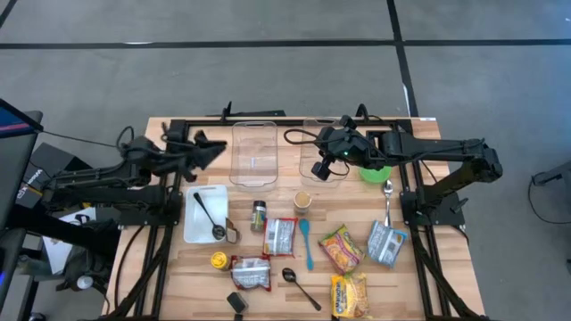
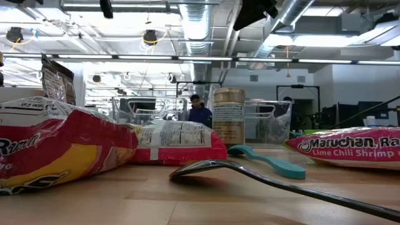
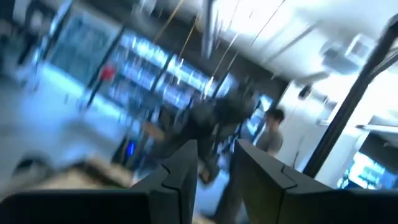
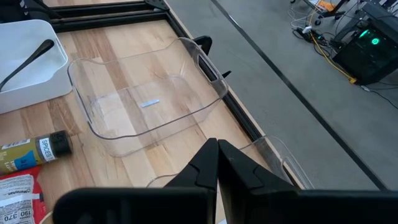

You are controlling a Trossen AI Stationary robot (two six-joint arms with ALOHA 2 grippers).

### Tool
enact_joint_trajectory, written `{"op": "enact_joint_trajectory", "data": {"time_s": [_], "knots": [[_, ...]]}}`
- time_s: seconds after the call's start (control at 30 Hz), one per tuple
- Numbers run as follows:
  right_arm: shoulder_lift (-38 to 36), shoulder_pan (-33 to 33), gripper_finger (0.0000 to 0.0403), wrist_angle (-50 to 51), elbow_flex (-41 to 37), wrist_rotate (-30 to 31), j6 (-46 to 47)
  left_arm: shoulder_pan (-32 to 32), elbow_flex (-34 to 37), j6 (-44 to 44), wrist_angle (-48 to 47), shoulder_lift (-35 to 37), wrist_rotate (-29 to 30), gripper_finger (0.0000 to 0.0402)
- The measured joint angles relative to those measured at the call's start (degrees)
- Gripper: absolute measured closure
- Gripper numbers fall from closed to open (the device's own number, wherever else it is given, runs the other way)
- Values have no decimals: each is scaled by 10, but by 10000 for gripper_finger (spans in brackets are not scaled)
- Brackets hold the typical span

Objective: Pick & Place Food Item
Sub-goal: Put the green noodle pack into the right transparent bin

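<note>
Finding the spice bottle (image 1: 258,215) lying flat near table centre, just at 6 o'clock of a clear tub (image 1: 254,152), unheld; long axis running 12 to 6, black cap toward 12. Reading its "SPICES" label only from the right wrist view. Showing the right gripper (image 1: 319,169) at 3 o'clock of that tub, fingers pressed together, empty. Placing the left gripper (image 1: 210,152) at the tub's 9 o'clock, fingers slightly parted, nothing between. Reading "Maruchan" on a ramen packet (image 2: 344,147) only from the low view.

Clear bin (image 4: 146,102) — beside it, white tray (image 4: 28,65).
</note>
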State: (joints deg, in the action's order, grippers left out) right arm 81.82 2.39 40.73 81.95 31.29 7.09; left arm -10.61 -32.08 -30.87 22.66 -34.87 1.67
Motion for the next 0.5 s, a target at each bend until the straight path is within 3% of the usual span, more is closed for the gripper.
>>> {"op": "enact_joint_trajectory", "data": {"time_s": [0.13, 0.5], "knots": [[0, 0, 400, 0, 0, 0, 0, 0, 0, 35, 55, 0, 0, 300], [0, 0, 400, 0, 0, 0, 0, 0, 0, 37, 57, -19, 0, 300]]}}
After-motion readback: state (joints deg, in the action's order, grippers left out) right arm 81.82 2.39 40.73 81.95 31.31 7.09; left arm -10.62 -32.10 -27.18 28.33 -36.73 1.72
